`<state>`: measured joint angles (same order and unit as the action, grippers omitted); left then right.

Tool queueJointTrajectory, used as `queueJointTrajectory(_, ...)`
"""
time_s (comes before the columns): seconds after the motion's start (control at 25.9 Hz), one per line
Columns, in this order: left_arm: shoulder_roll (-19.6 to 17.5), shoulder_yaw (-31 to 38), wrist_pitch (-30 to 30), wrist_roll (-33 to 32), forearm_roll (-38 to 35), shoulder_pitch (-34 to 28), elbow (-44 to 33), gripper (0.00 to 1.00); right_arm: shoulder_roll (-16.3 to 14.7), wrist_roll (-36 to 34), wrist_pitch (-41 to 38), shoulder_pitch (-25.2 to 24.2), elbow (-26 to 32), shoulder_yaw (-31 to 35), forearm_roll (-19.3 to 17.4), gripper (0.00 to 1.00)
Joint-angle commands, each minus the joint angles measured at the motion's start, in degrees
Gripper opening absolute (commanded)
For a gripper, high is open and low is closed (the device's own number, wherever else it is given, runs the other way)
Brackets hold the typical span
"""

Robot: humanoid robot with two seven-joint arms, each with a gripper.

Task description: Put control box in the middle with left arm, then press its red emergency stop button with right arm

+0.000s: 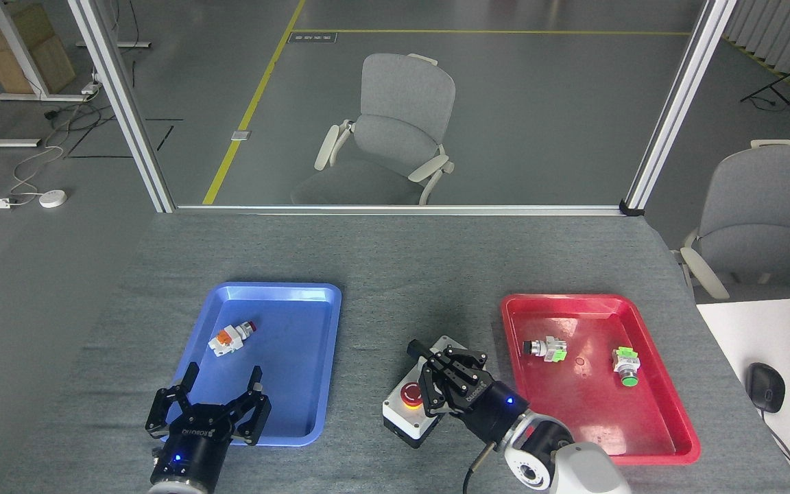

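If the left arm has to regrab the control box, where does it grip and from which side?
Grip the control box across its short width, jaws on the two long side walls, near its close end. It lies oblong and angled between the blue tray and red tray. Probably come from above on the near-left, since the right gripper covers its far half. Left gripper is open.

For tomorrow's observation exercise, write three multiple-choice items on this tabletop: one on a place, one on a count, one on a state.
1. Where does the control box sit?
A. In the blue tray
B. On the cloth between the trays
C. In the red tray

2. How many loose push-button parts lie in the red tray?
A. Two
B. One
C. Four

3. How is the left gripper?
A. Shut on the box
B. Shut, empty
C. Open, empty

Key: 1 B, the blue tray lies to its left; 2 A, two show; 3 C, fingers spread apart.
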<state>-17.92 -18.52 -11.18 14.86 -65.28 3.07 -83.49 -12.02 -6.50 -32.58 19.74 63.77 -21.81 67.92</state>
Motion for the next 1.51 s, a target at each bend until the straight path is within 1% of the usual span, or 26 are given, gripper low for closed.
queueJointTrajectory(0.0,0.1,3.8,4.0,-0.5,0.4,0.3,1.0,0.99,1.7,2.5,-1.0,0.3,-3.2,-1.0,-0.2,0.0)
queueJointTrajectory(0.15,-0.1,7.4,5.5,-0.7,0.5,0.7,0.8,0.99,2.5,2.7,-1.0,0.4,-7.2,-1.0,-0.2,0.0)
queueJointTrajectory(0.19,-0.2,8.1,6.3,-0.7,0.6,0.9,0.9,0.99,3.0,2.7,-1.0,0.4,-7.6,-0.8,-0.2,0.0)
queueJointTrajectory(0.31,-0.4,11.2,8.9,-0.8,0.6,1.5,1.0,0.99,2.8,2.7,-0.9,-0.1,-8.0,-0.6,-0.2,0.0)
queueJointTrajectory(0.39,-0.3,13.7,10.7,-2.0,0.8,1.5,1.0,0.99,2.7,2.6,-0.9,-0.1,-8.3,-0.5,-0.2,0.0)
queueJointTrajectory(0.46,-0.3,15.2,12.1,-3.0,0.7,1.4,0.9,1.0,3.0,2.6,-0.9,-0.1,-10.1,-0.7,0.0,0.0)
queueJointTrajectory(0.7,-0.1,16.5,14.8,-2.8,0.9,1.4,0.7,1.0,3.0,2.6,-0.5,-0.4,-12.4,-0.9,0.2,0.0)
queueJointTrajectory(0.81,-0.2,16.6,15.0,-2.3,0.8,1.3,0.6,1.0,3.1,2.6,-0.4,-0.4,-13.3,-0.9,0.2,0.0)
queueJointTrajectory(0.93,0.2,16.8,15.0,-2.3,0.9,1.2,-0.2,1.0,3.1,1.8,1.3,-0.3,-12.1,-0.3,-0.6,0.0)
queueJointTrajectory(0.97,0.3,16.8,15.1,-2.3,0.9,1.0,-0.4,1.0,3.2,1.5,2.1,-0.1,-10.8,-0.1,-0.9,0.2)
queueJointTrajectory(1.0,0.5,16.7,15.2,-2.4,0.9,0.8,-0.4,1.0,3.1,1.2,2.8,0.0,-8.9,0.5,-1.7,0.56)
queueJointTrajectory(1.04,1.0,16.6,15.2,-2.3,0.9,0.5,-0.8,1.0,3.1,1.1,2.6,0.1,-7.7,2.2,-3.2,1.0)
queueJointTrajectory(1.16,2.5,16.2,15.2,-2.3,0.5,-0.7,-1.7,1.0,2.8,1.1,2.3,0.3,-6.1,8.7,-8.9,1.0)
queueJointTrajectory(1.24,3.0,16.1,15.2,-2.3,0.3,-1.3,-1.4,1.0,2.0,1.0,2.3,0.4,-5.7,11.5,-11.2,1.0)
queueJointTrajectory(1.28,3.2,16.1,15.2,-2.3,0.2,-1.4,-1.1,1.0,1.6,1.0,2.6,0.4,-5.7,12.9,-11.8,1.0)
queueJointTrajectory(1.47,4.5,14.1,15.0,-2.6,-0.3,-1.5,1.3,1.0,0.7,1.0,3.8,0.3,-5.8,19.3,-11.3,1.0)
